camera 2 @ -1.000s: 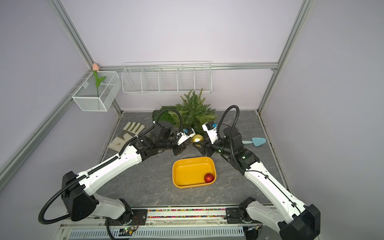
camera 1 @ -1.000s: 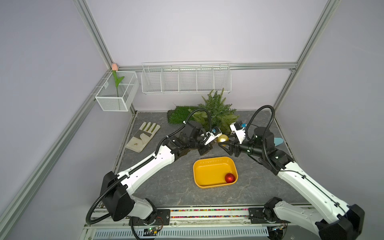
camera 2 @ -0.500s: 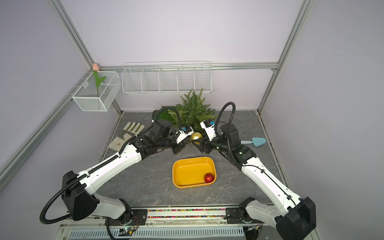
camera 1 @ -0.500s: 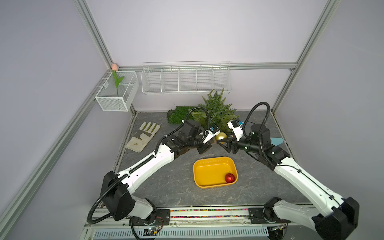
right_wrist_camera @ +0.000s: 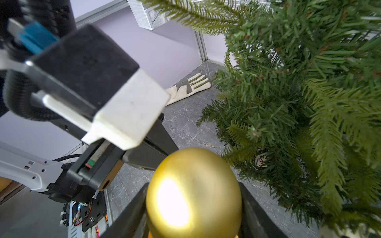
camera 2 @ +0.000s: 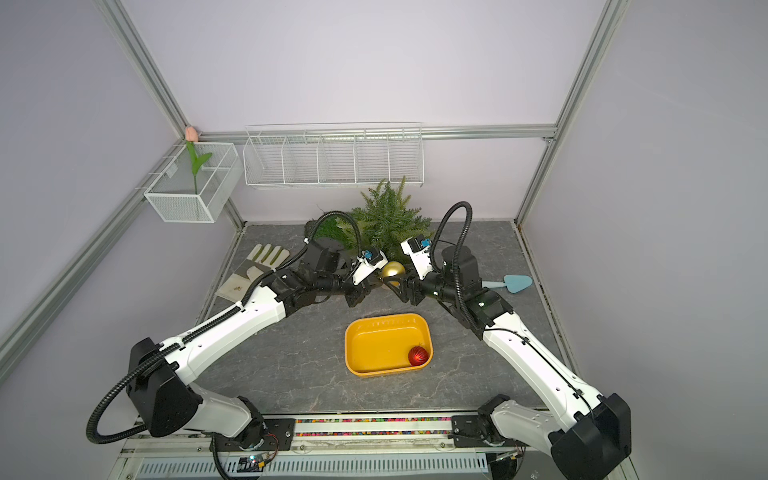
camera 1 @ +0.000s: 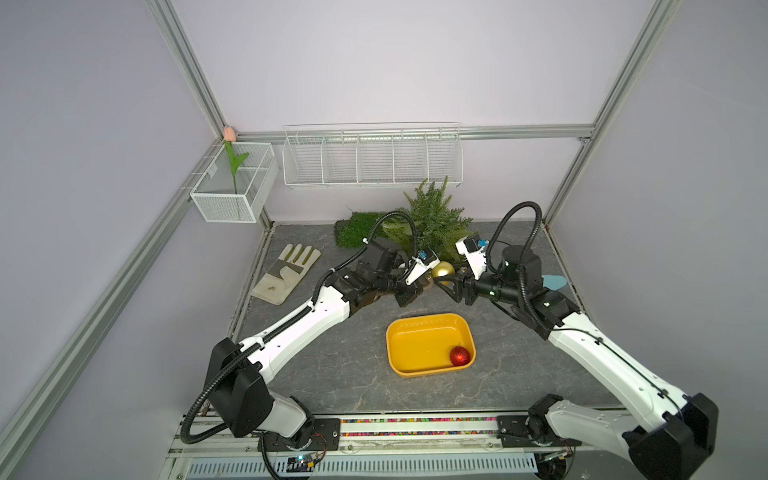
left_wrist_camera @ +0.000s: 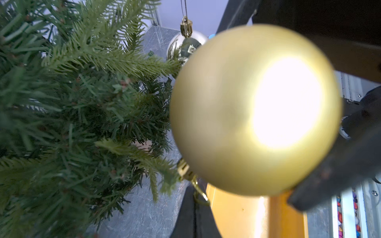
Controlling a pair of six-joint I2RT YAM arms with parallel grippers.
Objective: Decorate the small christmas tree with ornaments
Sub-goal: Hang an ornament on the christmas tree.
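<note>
Starting at the near edge, the grey marbled table (camera 1: 324, 365) is carrying a yellow tray (camera 1: 428, 319) at lower centre of both top views. The red ornament (camera 1: 459, 356) is lying in the tray's lower right corner, not yet hung.

Just above the tray, at mid-frame, the two arms are meeting at the matte gold ornament (camera 1: 442, 271). The right arm's fingers (right_wrist_camera: 254, 210) are clamping it from both sides and holding it off the table, beside the lower branches of the small christmas tree (camera 1: 432, 220). The left arm's fingers (left_wrist_camera: 193, 218) are pressing together right by the ball's cap and hanger loop; whether they are pinching the loop I cannot tell.

Behind the ball, at upper middle of the left wrist view, the shiny silver ornament (left_wrist_camera: 179, 47) is already hanging by its cord beside the branch tips. I am judging the job roughly a third done: one hung, one being brought on, one waiting.

Farther back, the tree is standing at upper centre against the rear wall. A green grass mat (camera 1: 353, 228) is lying to its left, a work glove (camera 1: 286, 272) at centre left and a blue trowel (camera 1: 555, 282) at centre right. A white wire rack (camera 1: 370, 162) and a corner basket (camera 1: 224, 203) are hanging on the lilac walls, the basket holding a pink tulip (camera 1: 230, 134).
</note>
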